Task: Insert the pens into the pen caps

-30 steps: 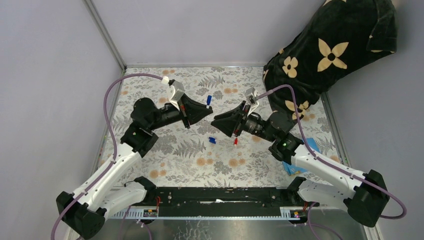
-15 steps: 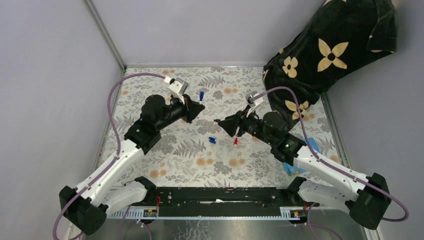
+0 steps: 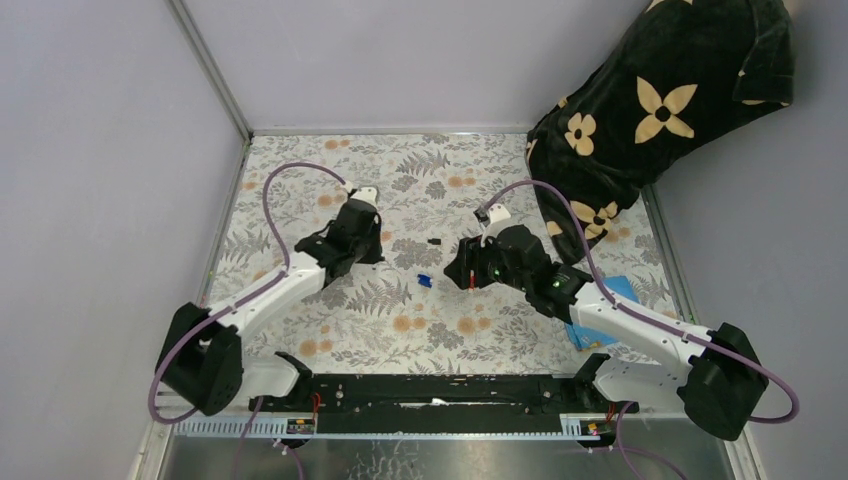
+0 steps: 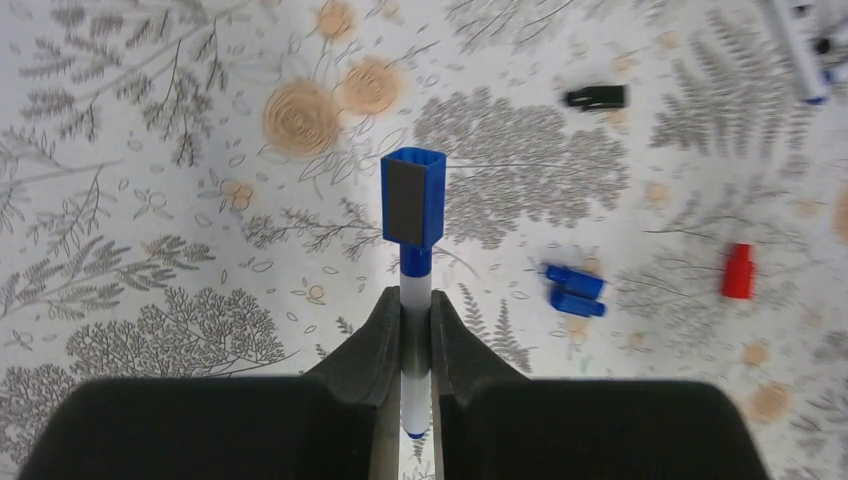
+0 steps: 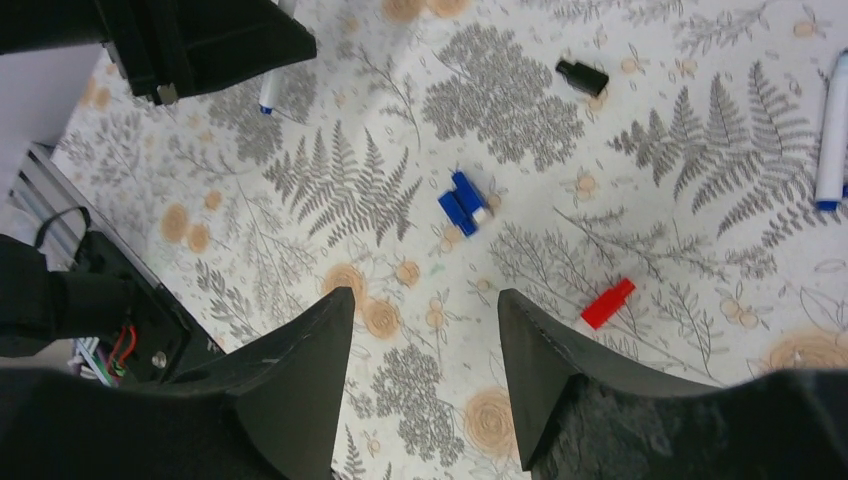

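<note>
Since the earlier frame both arms have drawn apart and dropped toward the mat, and the right jaws have widened. The left gripper [image 4: 415,296] is clenched on a pen [image 4: 416,345]. The white barrel runs straight out between the fingers toward 12 o'clock in the left wrist view, and a blue cap [image 4: 412,198] is seated on its far end, so this pen appears finished and, by judgement, only needs setting down. The right gripper [image 5: 425,300] is released and grasps nothing, its jaws standing apart above the mat [image 5: 520,110]. The coming move turns on the loose caps below it. In the right wrist view the blue caps [image 5: 462,203] lie just ahead of the jaw gap at about 1 o'clock — two short blue pieces side by side, long axis running 11 to 5. The red cap [image 5: 608,303] lies at 3 o'clock, outside the right-hand finger, long axis 8 to 2. The black cap [image 5: 582,75] is farther off at 1 o'clock. A loose pen [image 5: 832,140] lies at the 3 o'clock edge, nearly upright in the view, with a blue end at its lower tip; whether it is capped cannot be told. In the top view the blue caps sit between the two grippers — nearer the right one, so the right arm is likely the better placed for the next pick.
</note>
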Motion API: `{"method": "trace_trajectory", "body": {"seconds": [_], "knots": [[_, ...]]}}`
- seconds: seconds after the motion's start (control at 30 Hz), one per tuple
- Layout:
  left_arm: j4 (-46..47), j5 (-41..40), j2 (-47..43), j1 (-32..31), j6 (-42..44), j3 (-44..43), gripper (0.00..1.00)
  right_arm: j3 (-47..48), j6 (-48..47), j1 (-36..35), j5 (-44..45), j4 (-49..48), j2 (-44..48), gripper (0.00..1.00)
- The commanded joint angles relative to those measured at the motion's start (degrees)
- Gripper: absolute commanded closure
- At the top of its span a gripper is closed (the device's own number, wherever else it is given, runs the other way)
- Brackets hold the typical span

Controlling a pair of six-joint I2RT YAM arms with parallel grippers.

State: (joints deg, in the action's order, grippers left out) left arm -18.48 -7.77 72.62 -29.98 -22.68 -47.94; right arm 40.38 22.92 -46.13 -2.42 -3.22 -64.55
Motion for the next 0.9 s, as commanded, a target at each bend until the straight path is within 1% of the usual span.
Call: {"method": "trace_trajectory", "body": {"seconds": [0.0, 0.23, 0.33, 0.5, 0.7, 0.73, 0.87], "knots": [[-0.19, -6.54, 5.93, 0.29, -3.98, 0.49, 1.0, 0.14, -0.8, -0.37, 2.15, 2.87, 0.55, 0.38], [2.82, -7.69, 14.19, 0.28, -4.92, 0.14, 1.0, -2.96, -1.59, -0.37, 1.8, 2.87, 2.89, 0.37], [3.83, -8.92, 16.97, 0.27, -4.63, 0.0, 1.0, -3.82, -1.79, -0.32, 2.14, 4.67, 3.37, 0.37], [4.42, -9.4, 20.47, 0.31, -4.22, -0.75, 0.95, -3.67, -2.83, -0.37, 1.48, 5.2, 2.92, 0.36], [5.09, -9.6, 21.62, 0.27, -4.14, -0.19, 0.83, -3.04, -3.64, -0.37, 1.24, 5.92, 2.03, 0.36], [5.07, -9.63, 21.68, 0.3, -4.2, -0.11, 0.79, -2.95, -3.73, -0.37, 1.22, 5.95, 1.87, 0.36], [5.09, -9.89, 21.39, 0.32, -4.39, 0.26, 0.67, -2.27, -4.08, -0.36, 1.5, 6.24, 1.46, 0.36]]}}
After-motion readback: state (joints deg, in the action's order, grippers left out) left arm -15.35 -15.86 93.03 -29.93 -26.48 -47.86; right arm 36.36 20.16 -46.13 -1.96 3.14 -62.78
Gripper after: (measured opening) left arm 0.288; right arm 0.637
